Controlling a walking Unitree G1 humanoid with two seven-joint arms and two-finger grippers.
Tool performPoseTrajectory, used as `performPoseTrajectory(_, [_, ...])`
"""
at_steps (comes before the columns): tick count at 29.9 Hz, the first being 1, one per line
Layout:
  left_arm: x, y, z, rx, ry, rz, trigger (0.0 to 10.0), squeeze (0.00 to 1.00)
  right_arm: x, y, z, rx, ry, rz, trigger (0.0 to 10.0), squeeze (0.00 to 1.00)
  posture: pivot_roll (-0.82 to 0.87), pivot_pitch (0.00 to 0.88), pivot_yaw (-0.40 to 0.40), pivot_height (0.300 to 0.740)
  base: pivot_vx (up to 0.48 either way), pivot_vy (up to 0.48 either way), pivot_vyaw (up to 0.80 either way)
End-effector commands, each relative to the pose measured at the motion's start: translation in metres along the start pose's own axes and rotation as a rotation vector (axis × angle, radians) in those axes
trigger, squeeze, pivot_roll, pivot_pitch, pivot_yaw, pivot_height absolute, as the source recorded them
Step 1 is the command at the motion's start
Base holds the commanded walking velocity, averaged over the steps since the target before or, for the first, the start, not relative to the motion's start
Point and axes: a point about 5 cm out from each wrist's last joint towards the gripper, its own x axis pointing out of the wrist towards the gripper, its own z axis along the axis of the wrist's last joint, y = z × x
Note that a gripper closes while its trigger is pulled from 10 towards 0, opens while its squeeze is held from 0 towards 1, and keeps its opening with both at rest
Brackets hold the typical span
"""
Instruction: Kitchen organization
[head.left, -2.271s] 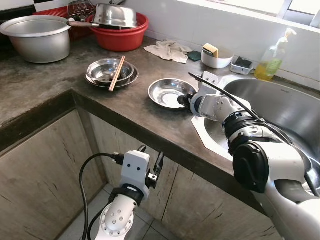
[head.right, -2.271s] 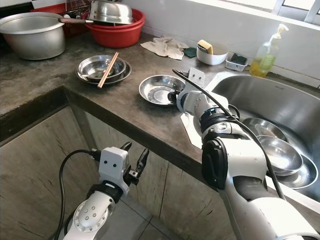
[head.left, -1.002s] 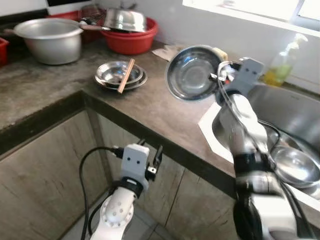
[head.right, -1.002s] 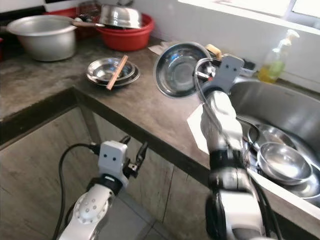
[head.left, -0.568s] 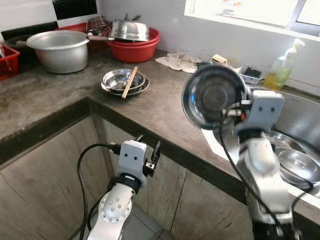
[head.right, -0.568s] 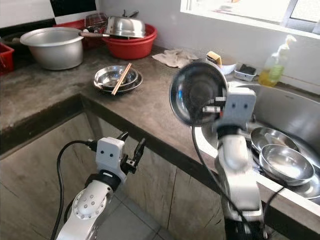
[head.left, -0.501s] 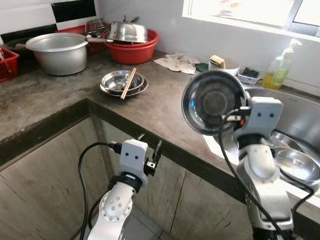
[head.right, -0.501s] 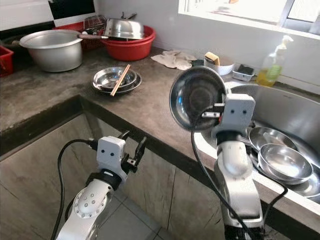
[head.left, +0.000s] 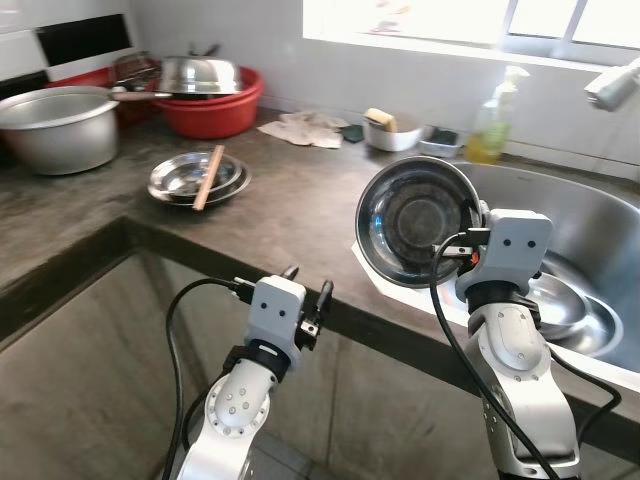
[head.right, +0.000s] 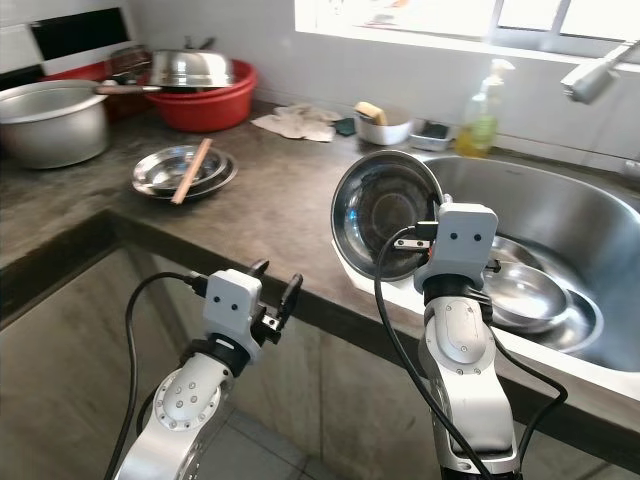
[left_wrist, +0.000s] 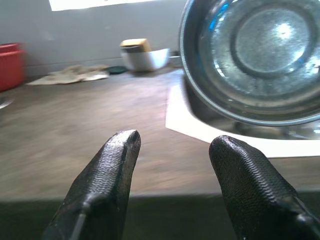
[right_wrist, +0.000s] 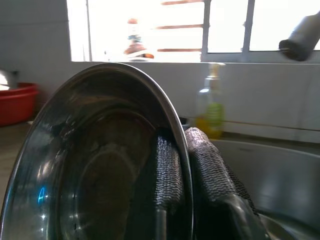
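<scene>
Right end effector (right_wrist: 181, 165) pinched the rim of a steel bowl (head.left: 415, 220), one black finger inside the rim and one outside, as the right wrist view showed. That bowl was held in the air, clear of the worktop (head.left: 290, 200), over the near left corner of the sink (head.left: 590, 225), where the white sink edge meets the dark stone.

It stood almost on edge. Being round, it had no long axis to speak of; what mattered was its opening, which faced toward the robot and slightly toward its left, while the underside was turned toward the sink and the window wall. The gripped part of the rim lay on the side nearest the wrist.

Left end effector (left_wrist: 172, 145) hung low in front of the cabinet, fingers spread and holding nothing.

Judging by this, the step in hand was the carry: the bowl was lifted and on its way to the sink, where other steel bowls (head.right: 525, 290) already lay. The next move probably called for swinging the arm farther over the basin and lowering the bowl onto or beside those already there before releasing it. More bowls with chopsticks (head.left: 207, 165) across them waited on the worktop, well apart.
</scene>
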Motion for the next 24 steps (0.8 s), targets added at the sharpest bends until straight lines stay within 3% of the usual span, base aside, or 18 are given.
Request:
performPoseTrajectory(1, [0.002, -0.001, -0.001, -0.001, -0.007, -0.005, 10.0, 0.00, 0.000, -0.001, 0.012, -0.002, -0.043, -0.006, 0.0, 0.00, 0.02, 0.000, -0.033, 0.740, 0.000, -0.431, -0.79])
performPoseTrajectory(7, [0.004, 0.002, -0.004, -0.031, 0.006, 0.022, 10.0, 0.00, 0.002, -0.002, 0.016, -0.007, -0.054, -0.017, 0.0, 0.00, 0.02, 0.000, -0.036, 0.740, 0.095, -0.259, -0.79])
performPoseTrajectory(13, [0.003, 0.003, -0.004, -0.027, 0.007, 0.036, 10.0, 0.00, 0.010, 0.005, 0.013, -0.021, -0.013, 0.030, 0.0, 0.00, 0.02, 0.000, -0.044, 0.740, 0.000, 0.000, 0.00])
performPoseTrajectory(14, [0.003, 0.003, -0.005, -0.028, 0.008, 0.034, 10.0, 0.00, 0.011, 0.005, 0.012, -0.027, -0.003, 0.033, 0.8, 0.00, 0.02, 0.000, -0.044, 0.740, 0.000, 0.000, 0.00])
performPoseTrajectory(15, [0.003, 0.003, -0.005, -0.027, 0.009, 0.033, 10.0, 0.00, 0.012, 0.005, 0.011, -0.028, 0.005, 0.034, 8.1, 0.00, 0.02, 0.000, -0.044, 0.740, 0.000, 0.000, 0.00])
performPoseTrajectory(16, [0.003, 0.003, -0.005, -0.027, 0.009, 0.033, 10.0, 0.00, 0.012, 0.005, 0.011, -0.028, 0.005, 0.034, 8.1, 0.00, 0.02, 0.000, -0.044, 0.740, 0.000, 0.000, 0.00])
performPoseTrajectory(17, [0.002, 0.003, -0.005, -0.029, 0.008, 0.035, 10.0, 0.00, 0.015, 0.006, 0.011, -0.024, 0.017, 0.039, 10.0, 0.00, 0.02, 0.000, -0.044, 0.740, 0.000, 0.000, 0.00])
performPoseTrajectory(24, [0.001, 0.004, -0.004, -0.028, 0.011, 0.043, 10.0, 0.00, 0.035, 0.005, 0.001, -0.061, 0.106, 0.051, 10.0, 0.00, 0.02, 0.000, -0.046, 0.740, 0.000, 0.000, 0.00])
